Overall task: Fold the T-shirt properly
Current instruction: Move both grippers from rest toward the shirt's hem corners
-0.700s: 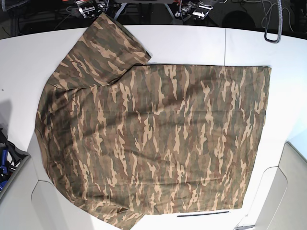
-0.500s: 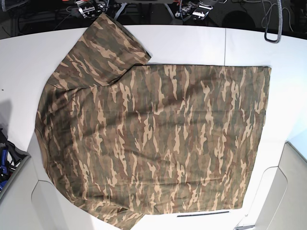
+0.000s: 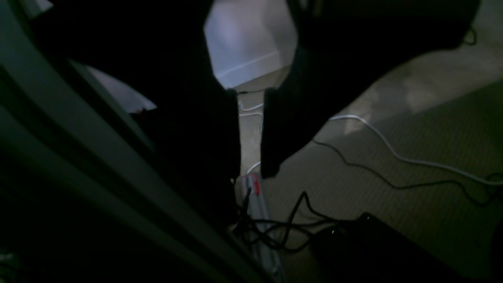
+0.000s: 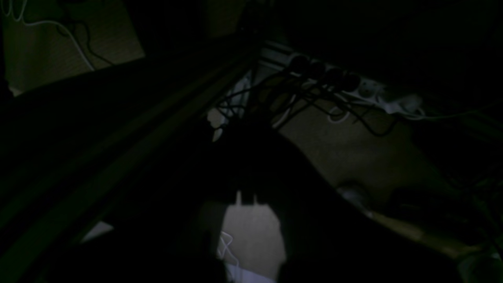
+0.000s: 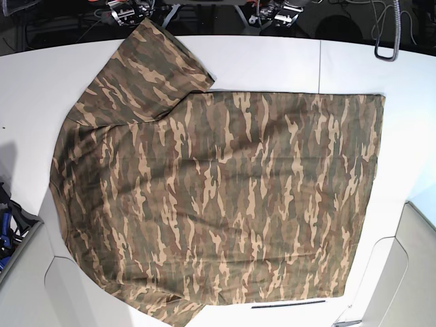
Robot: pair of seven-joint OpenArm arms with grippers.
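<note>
T-shirt (image 5: 218, 197), a large short-sleeved cloth garment in brown, tan and olive camouflage, lies spread flat on the white bench (image 5: 272, 61) in the base view. Its body covers most of the surface, the straight hem sits toward that view's right, and one sleeve reaches toward the upper left. A second sleeve appears to run off the lower edge of the frame, though the cut-off view does not confirm this. No fold line is visible anywhere in the cloth, so the task judges as not yet started: both sleeve folds and the body folds remain to be done.

Neither arm is over the bench. The left wrist view shows the left pincer (image 3: 251, 133) hanging over a carpeted floor (image 3: 393, 129) strewn with cables (image 3: 393, 155); its two dark fingers (image 3: 275, 133) stand slightly apart with nothing between them. The right wrist view is very dark; the right pincer (image 4: 246, 198) points toward the floor with its fingers together, holding nothing. Both arms must first travel to the garment.
</note>
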